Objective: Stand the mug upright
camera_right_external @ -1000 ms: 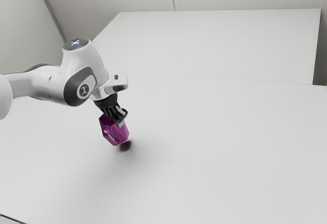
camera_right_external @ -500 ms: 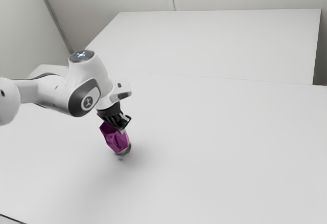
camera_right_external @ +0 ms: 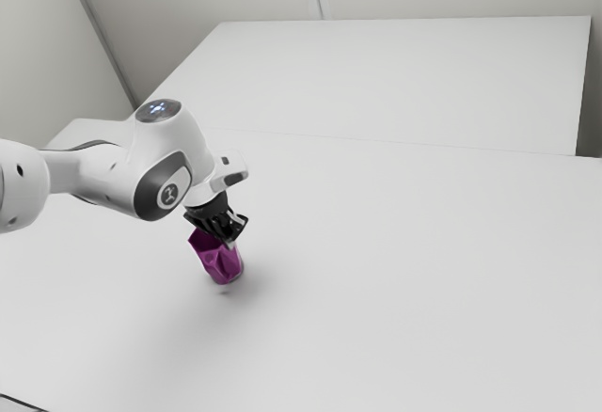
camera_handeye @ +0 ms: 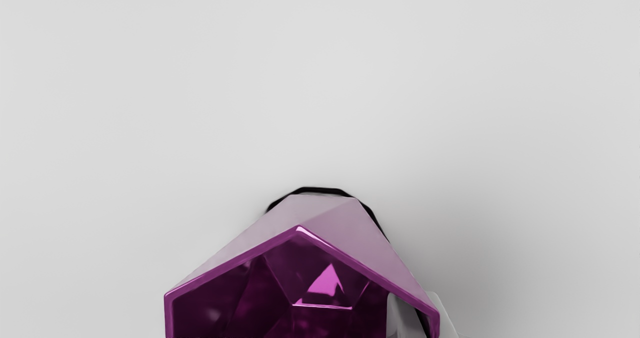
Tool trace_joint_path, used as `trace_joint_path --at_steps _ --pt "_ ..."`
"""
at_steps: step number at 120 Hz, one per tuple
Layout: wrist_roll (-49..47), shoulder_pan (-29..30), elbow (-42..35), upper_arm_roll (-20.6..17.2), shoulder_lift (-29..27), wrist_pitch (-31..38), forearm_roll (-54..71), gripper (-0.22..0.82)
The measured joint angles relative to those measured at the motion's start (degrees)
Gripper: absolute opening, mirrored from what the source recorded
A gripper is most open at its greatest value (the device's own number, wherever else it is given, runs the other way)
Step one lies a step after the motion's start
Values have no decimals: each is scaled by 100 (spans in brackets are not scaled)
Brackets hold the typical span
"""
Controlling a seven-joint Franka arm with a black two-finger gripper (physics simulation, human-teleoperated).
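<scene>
White tabletop (camera_right_external: 404, 271) beneath, the mug (camera_right_external: 221, 264) (tilted) is pinched under the gripper (camera_right_external: 229, 240).

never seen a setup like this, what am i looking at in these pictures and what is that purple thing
These are simulator renders of one robot arm, white and jointed, ending in a black two-finger tool.

The exterior view comes from a camera at the arm's side; the arm reaches in from that view's left. The wrist view comes from a camera on the arm's hand, looking into the open mouth of the purple thing, a faceted mug.

The mug is held: the tool pinches its wall, one finger inside the mouth and one outside. It leans, mouth up toward the exterior view's left, low over a pale table. Whether its base touches the table, I can't tell. The task is to set it upright.
</scene>
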Motion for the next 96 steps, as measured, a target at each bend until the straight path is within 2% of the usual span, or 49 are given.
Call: trace_joint_path --at_steps 7,25,70,96 --pt "-37 -21 0 0 -14 10 -5 -15" --pt "-103 -76 2 0 -76 23 -21 1" --pt "-191 -75 92 -7 -383 -15 -89 32" --pt "-218 -83 701 -24 -408 -623 -187 48"
